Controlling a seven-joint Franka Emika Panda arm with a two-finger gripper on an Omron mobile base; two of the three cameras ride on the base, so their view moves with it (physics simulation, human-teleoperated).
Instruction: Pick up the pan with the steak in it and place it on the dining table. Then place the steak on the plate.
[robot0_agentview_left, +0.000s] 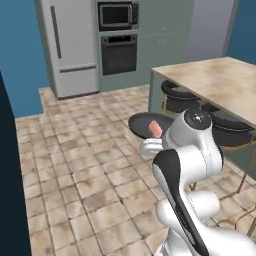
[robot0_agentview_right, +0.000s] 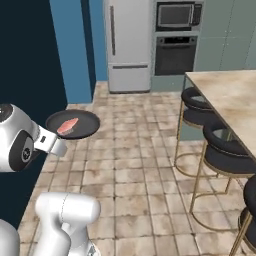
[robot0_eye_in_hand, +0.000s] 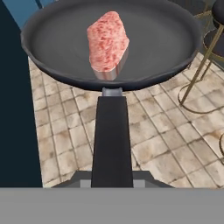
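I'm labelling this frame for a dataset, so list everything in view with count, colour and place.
pan: one, black, held in the air above the floor by its handle
steak: one, pinkish-red, in the pan
dining table: one, beige marbled top, right of the arm
stools: at least three, black seats on gold legs, along the table
fridge: one, pale grey, back wall
microwave: one, dark, above the oven
oven: one, black, beside the fridge
floor: beige tiles
gripper: one, shut on the pan's handle
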